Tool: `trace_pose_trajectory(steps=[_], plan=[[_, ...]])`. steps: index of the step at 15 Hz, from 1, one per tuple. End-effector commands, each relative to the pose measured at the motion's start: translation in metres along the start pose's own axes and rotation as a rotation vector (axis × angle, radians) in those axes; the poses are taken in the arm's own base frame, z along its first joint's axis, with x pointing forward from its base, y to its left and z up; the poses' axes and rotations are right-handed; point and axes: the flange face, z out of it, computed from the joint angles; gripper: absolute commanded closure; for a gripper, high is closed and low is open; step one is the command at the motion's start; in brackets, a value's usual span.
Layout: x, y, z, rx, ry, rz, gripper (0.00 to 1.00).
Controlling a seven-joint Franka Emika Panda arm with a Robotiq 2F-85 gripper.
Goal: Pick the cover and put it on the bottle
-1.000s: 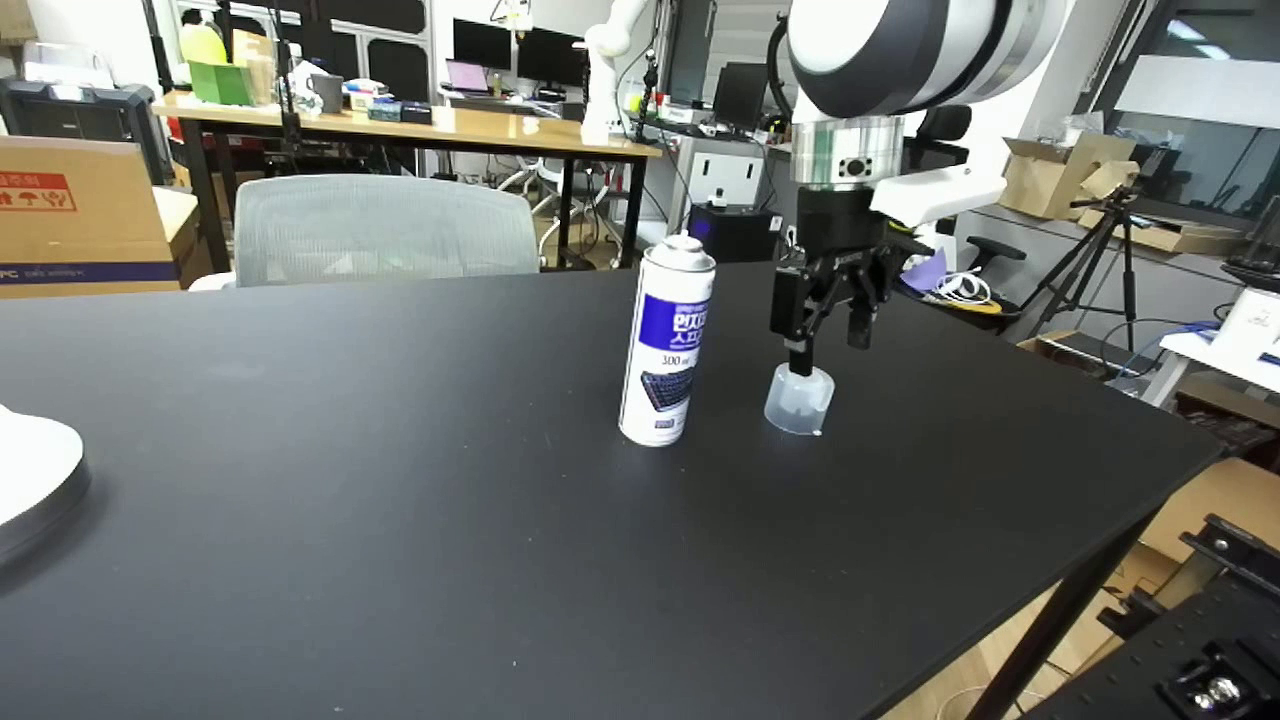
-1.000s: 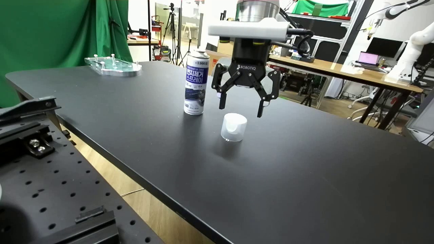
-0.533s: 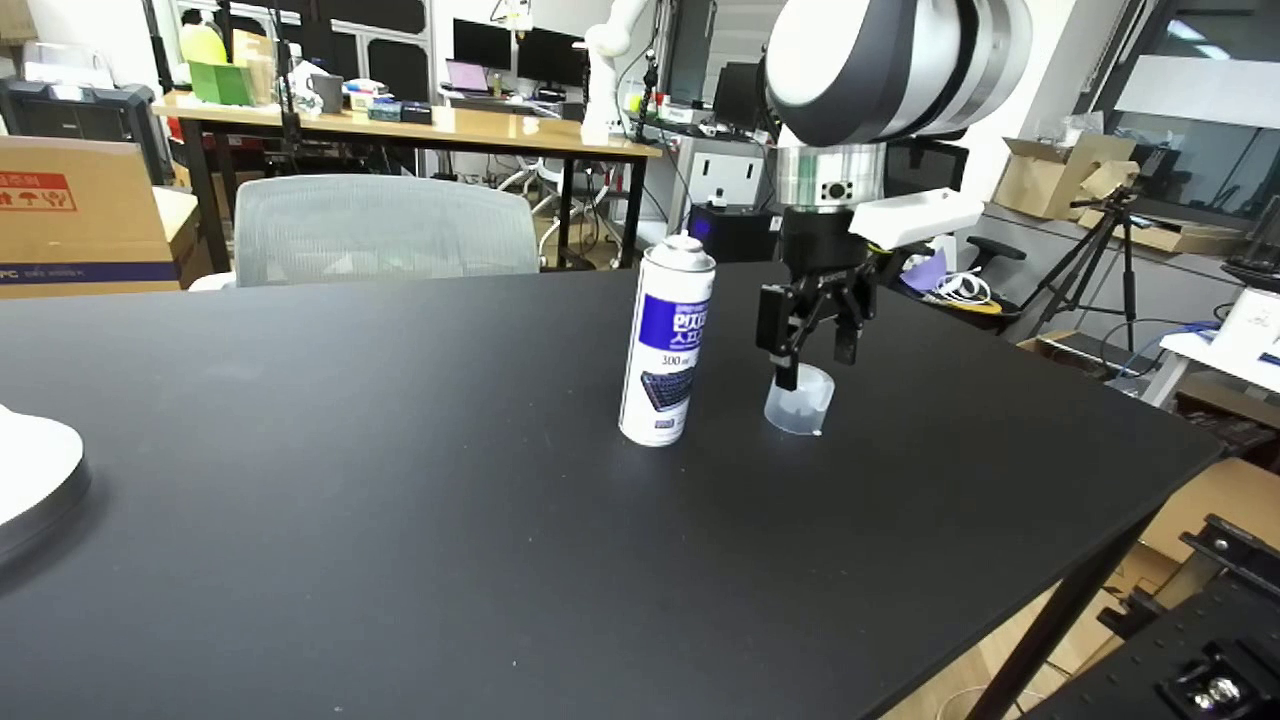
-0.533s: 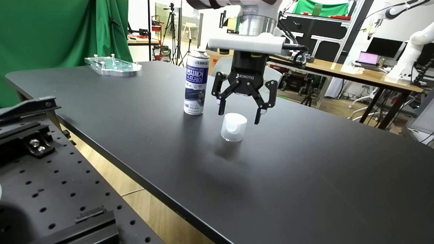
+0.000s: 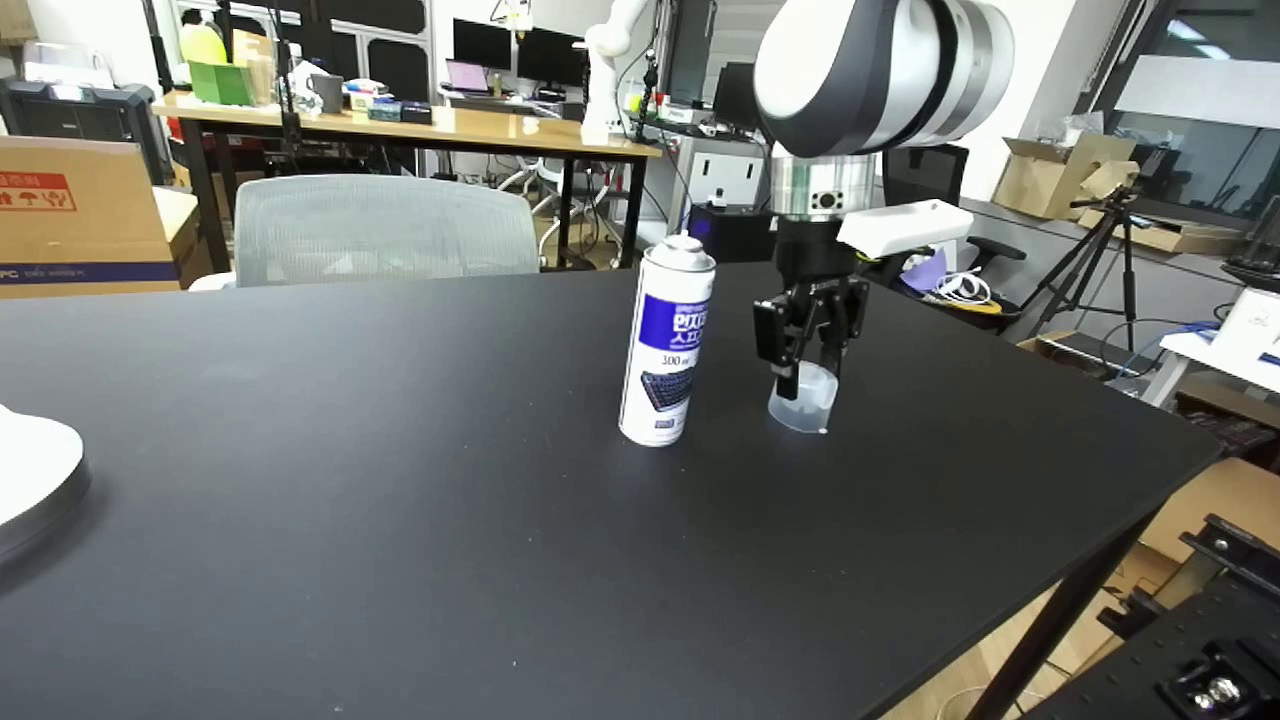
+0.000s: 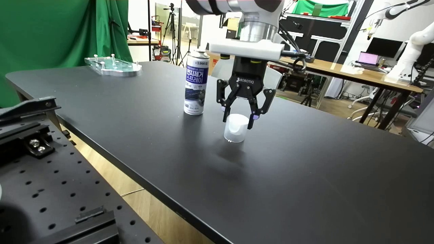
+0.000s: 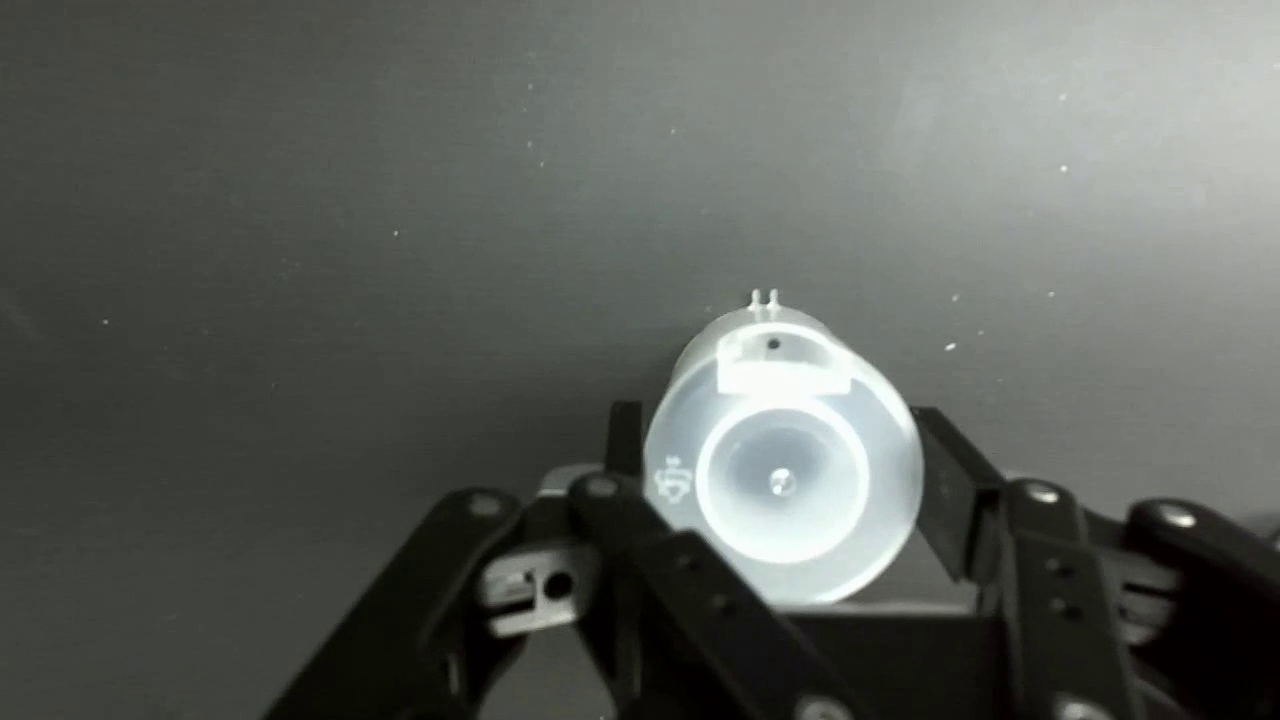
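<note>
Half-spread black fingers (image 5: pixel 788 384) clasp and partly hide short translucent plastic cover (image 5: pixel 812 408) | tall white blue-labelled cylindrical bottle (image 6: pixel 195 83) stands nearby, fine print (image 6: pixel 197 68) illegible | matte-black worktop (image 5: pixel 400 500)

The white arm (image 5: pixel 885 75), banded dark grey, has a silver wrist collar (image 6: pixel 257 31), a black housing (image 6: pixel 247 84) lettered ROBOTIQ and screw-dotted jaws.

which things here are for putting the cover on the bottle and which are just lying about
For the job:
- cover
- bottle, standing with its top uncovered
- gripper, at the cover

Just lying about:
- clear plate with white posts, on the dark table
- big cardboard box
- mesh chair
- open laptop, in the background
</note>
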Motion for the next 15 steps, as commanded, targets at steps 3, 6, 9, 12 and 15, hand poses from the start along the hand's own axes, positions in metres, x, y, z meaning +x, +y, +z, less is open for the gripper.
trace_pose_trajectory(steps=[3,6,9,12,15], plan=[[0.003,0.0,-0.02,-0.007,0.026,0.004,0.6],[0.001,0.001,-0.056,-0.036,0.076,0.028,0.6],[0.001,0.001,-0.104,-0.051,0.14,0.028,0.6],[0.0,-0.009,-0.153,-0.052,0.182,0.0,0.6],[0.0,-0.027,-0.19,-0.053,0.19,-0.044,0.6]])
